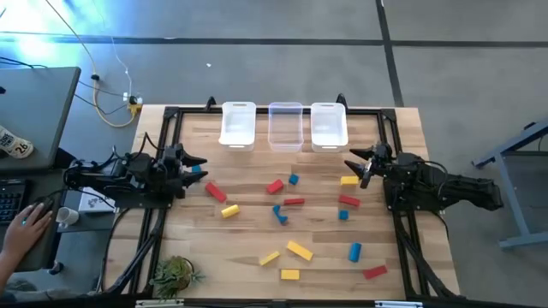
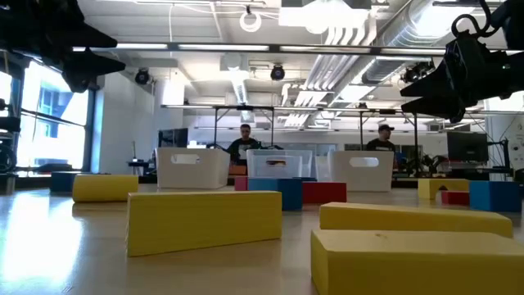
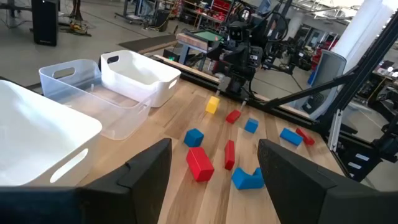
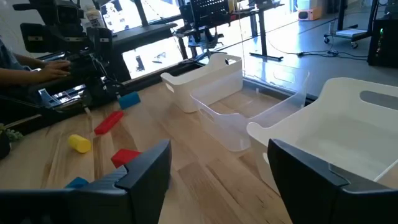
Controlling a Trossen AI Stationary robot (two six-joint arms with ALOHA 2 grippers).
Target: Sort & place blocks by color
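Note:
Red, yellow and blue blocks lie scattered on the wooden table, among them a red bar, a yellow cylinder, a yellow block and a blue cylinder. Three bins stand in a row at the far edge: white, clear, white. My left gripper is open at the table's left side, above a small blue block. My right gripper is open at the right side, just beyond the yellow block. In the wrist views, both the left gripper and the right gripper hold nothing.
A small potted plant sits at the table's near left corner. Black frame rails run along the left and right sides. A person's hand rests at a desk left of the table. Two people stand in the room beyond.

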